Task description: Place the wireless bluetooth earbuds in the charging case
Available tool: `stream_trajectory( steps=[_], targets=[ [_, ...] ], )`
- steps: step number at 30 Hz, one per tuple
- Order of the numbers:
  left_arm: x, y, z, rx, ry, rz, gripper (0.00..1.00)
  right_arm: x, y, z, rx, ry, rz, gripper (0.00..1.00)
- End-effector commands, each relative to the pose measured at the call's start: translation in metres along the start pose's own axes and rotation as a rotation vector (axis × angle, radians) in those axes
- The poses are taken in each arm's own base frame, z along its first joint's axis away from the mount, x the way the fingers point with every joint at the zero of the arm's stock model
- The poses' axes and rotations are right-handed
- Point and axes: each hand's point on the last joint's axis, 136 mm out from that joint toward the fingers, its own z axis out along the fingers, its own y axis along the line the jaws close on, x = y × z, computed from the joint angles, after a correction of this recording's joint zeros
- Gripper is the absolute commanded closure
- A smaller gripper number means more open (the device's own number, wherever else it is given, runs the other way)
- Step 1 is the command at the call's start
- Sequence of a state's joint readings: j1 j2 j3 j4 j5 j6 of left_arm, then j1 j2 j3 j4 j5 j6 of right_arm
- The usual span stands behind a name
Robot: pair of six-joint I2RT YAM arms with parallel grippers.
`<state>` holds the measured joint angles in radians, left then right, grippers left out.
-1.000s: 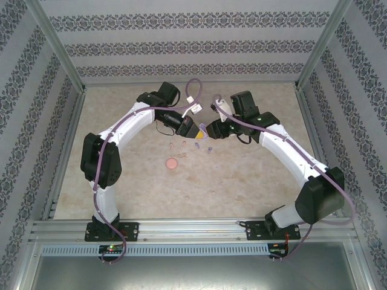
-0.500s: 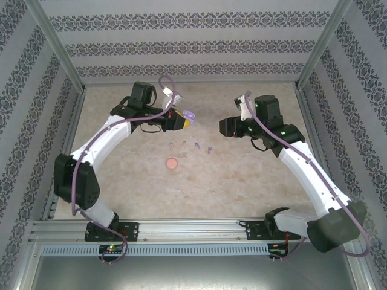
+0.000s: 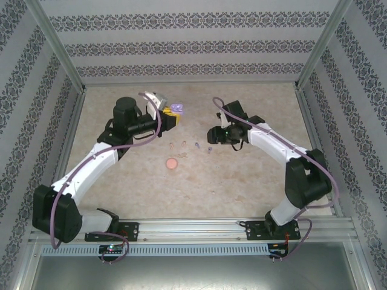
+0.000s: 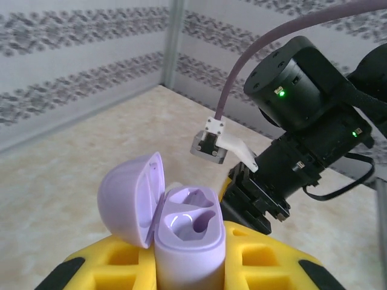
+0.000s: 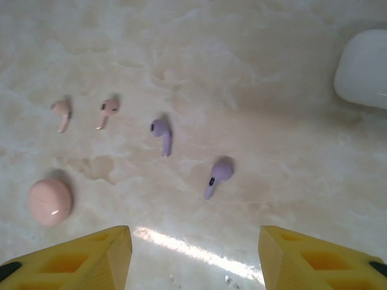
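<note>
The left pincer (image 4: 187, 272) gripped the open purple case (image 4: 184, 226); the right pincer (image 5: 193, 257) gaped wide over tiny, likely slippery earbuds (image 5: 216, 176). Pinch the bulb.

Seven things, two kinds.
Two pink earbuds (image 5: 60, 113), two purple earbuds (image 5: 162, 134); one pink case (image 5: 50, 201), one white case (image 5: 363, 66), one purple case (image 4: 181, 235).

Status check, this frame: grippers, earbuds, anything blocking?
Left gripper shut on open purple case, sockets empty. Right gripper open above two purple earbuds on table. Pink earbuds and pink case nearby, not blocking.
</note>
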<state>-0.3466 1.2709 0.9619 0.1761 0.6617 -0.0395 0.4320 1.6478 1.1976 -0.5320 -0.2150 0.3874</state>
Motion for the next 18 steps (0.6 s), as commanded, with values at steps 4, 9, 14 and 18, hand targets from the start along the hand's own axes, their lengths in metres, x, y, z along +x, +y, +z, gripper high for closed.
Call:
stream_trajectory(
  steps=[4,9,14,18],
  targets=[
    [-0.039,0.028,-0.022,-0.242,-0.222,0.036,1.00,-0.016,0.018,0.023,0.046,0.012,-0.029,0.43],
    [-0.034,0.026,-0.027,-0.238,-0.301,0.015,1.00,-0.019,0.034,0.048,0.029,0.066,-0.113,0.45],
    [-0.031,0.026,-0.029,-0.232,-0.354,0.011,1.00,-0.020,0.038,0.072,0.050,0.118,-0.162,0.49],
    [-0.033,0.027,-0.027,-0.223,-0.372,-0.008,1.00,-0.018,0.038,0.087,0.082,0.152,-0.193,0.51]
  ],
)
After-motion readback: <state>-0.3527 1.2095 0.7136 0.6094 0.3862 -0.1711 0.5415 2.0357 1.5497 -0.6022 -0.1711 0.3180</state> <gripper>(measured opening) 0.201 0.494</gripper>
